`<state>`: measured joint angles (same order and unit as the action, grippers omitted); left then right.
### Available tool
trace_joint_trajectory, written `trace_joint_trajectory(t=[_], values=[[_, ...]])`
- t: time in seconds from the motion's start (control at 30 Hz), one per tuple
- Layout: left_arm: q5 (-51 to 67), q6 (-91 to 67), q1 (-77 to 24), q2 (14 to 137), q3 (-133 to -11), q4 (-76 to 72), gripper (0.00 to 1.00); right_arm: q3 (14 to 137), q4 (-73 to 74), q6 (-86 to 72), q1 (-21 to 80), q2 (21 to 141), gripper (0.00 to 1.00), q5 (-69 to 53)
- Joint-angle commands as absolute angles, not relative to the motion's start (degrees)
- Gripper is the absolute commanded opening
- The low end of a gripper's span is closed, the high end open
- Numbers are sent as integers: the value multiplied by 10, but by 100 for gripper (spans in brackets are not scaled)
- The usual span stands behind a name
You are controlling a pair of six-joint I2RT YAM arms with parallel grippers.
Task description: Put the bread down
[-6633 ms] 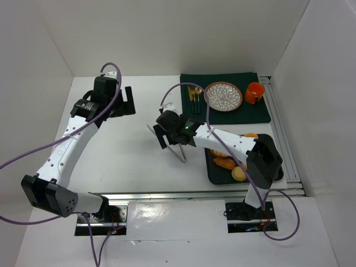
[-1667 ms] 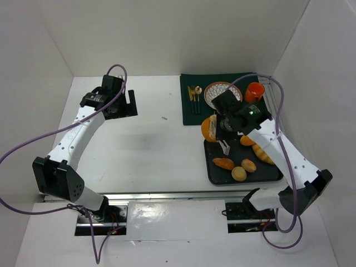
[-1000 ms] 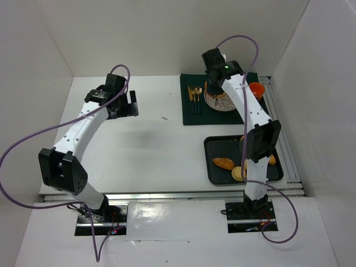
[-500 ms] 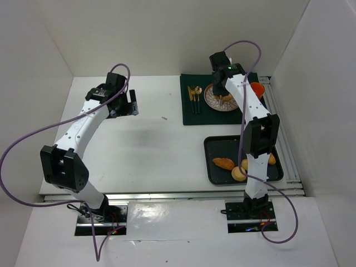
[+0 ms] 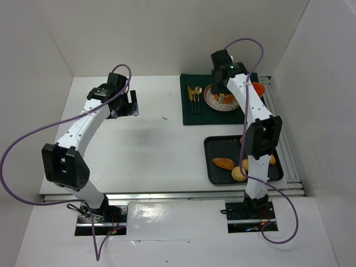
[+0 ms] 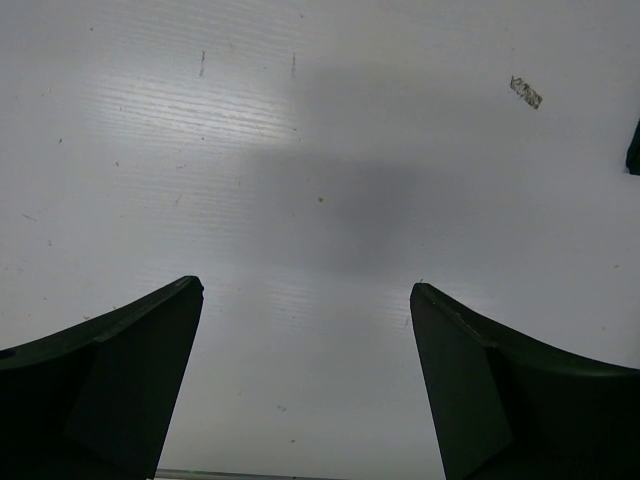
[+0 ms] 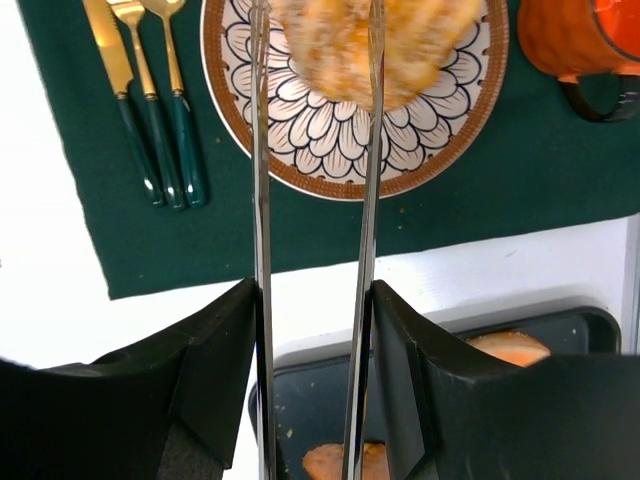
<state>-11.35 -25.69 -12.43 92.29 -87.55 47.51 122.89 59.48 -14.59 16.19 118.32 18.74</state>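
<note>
The bread [image 7: 320,45], a lumpy orange-golden bun, lies on the flower-patterned plate [image 7: 300,135] on the dark green mat; from above it shows as an orange patch [image 5: 222,99]. My right gripper [image 7: 315,290] hangs over the plate's near rim, its fingers [image 7: 225,340] pressed on the two thin arms of metal tongs [image 7: 260,200]. The tong arms stand apart and run up past the bread; their tips are out of frame. My left gripper [image 6: 305,290] [image 5: 130,103] is open above bare table at the far left, holding nothing.
Gold-and-green cutlery [image 7: 150,100] lies left of the plate, an orange cup [image 7: 570,40] to its right. A black tray [image 5: 211,146] nearer the arms holds a brown roll [image 5: 223,163] and a small bun [image 5: 238,174]. White walls enclose the table.
The right arm carried the bread from the tray up to the plate. Over the last second the tong arms have spread apart and the bread rests on the plate. The left arm moved lower.
</note>
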Motion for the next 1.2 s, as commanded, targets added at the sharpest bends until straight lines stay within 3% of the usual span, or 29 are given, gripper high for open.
trace_joint_trajectory(t=[0.0,0.57,0.77,1.17], values=[[-116,-256,-120,927,-901,471,98,1246,605,-154,162,1100,55,190],[-92,-256,-115,933,-893,466,98,805,749,-345,147,714,53,177],[-79,-256,-115,933,-893,466,98,725,699,-362,120,703,52,153],[-79,-256,-115,943,-888,461,98,700,621,-309,80,747,52,125]])
